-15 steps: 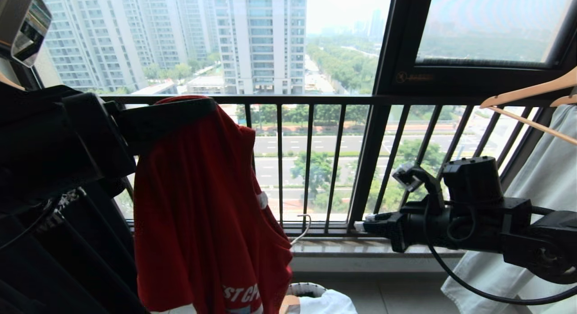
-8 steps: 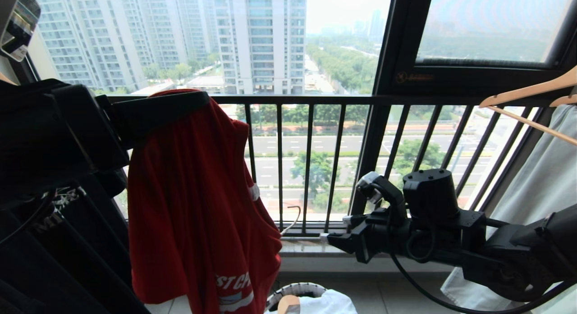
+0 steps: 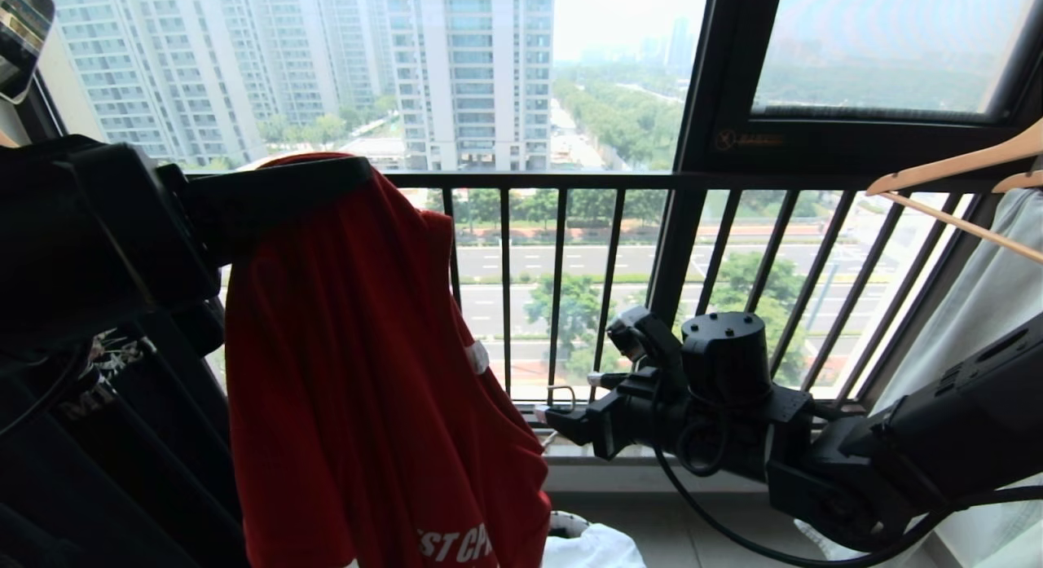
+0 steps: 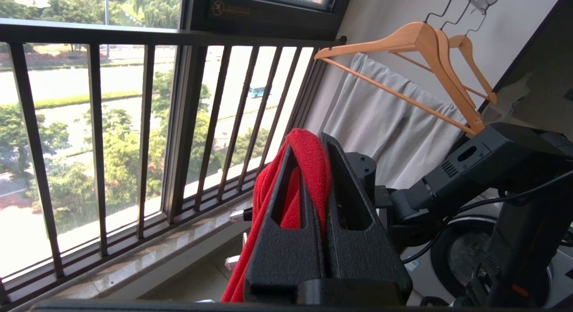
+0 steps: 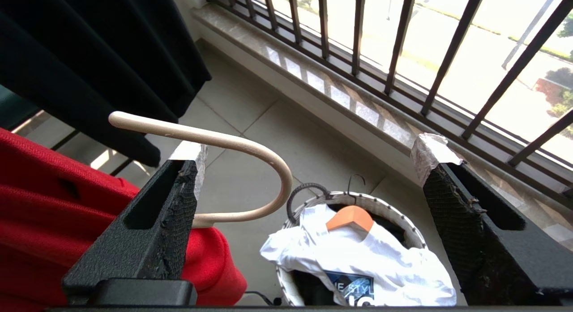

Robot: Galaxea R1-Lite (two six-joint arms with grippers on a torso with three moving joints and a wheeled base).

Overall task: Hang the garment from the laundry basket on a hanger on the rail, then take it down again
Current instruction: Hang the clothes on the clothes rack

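The left gripper was pressed together on a fold of the red garment, held up high at the left of the head view so that the cloth hung down in front of the black window railing. The shirt's lower hem, with part of its white lettering, ran off the bottom edge of the frame.

The right gripper reached in from the right at about sill height, its 2 fingers spread wide with clear floor tile between them. In the right wrist view the pale curved hook of the hanger passed just at the tip of one finger, with its lower end running into the red cloth; whether it touched the finger I could not tell.

Below, the laundry basket stood on the floor near the sill, its white rim showing around a white printed shirt and an orange hanger tip. Open tile lay between the basket and the window ledge.

At the right, 2 wooden hangers hung above a pale cloth. A dark garment hung at the left, beside the red one.
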